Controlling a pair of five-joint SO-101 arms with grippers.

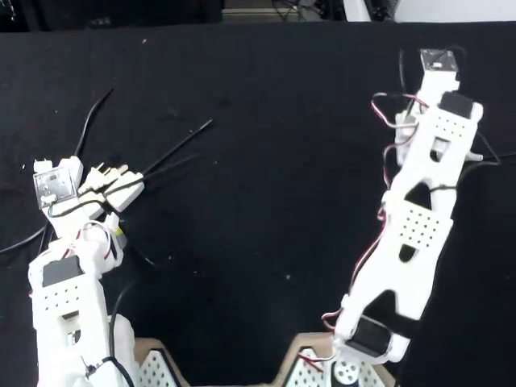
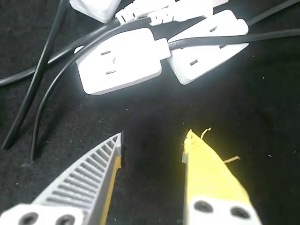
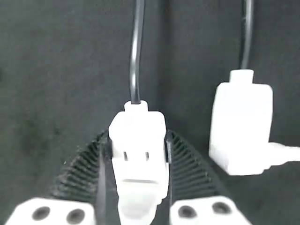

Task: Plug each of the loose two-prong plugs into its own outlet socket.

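Two outlet sockets (image 2: 119, 63), side by side, at the table's (image 1: 282, 161) 9 o'clock; left gripper (image 2: 154, 136) part open near them; right gripper (image 3: 137, 140), 1 o'clock near the far edge, clamps one white connector (image 3: 138, 129); second connector (image 3: 241, 122) beside.

Soft even light, glare on white outlet sockets (image 2: 117, 63), dark matte cloth (image 1: 282, 161)

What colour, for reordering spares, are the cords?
The cords are black; left wrist view shows them best.

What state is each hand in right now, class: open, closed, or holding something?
Left hand: open, holding nothing.
Right hand: closed on a white connector.
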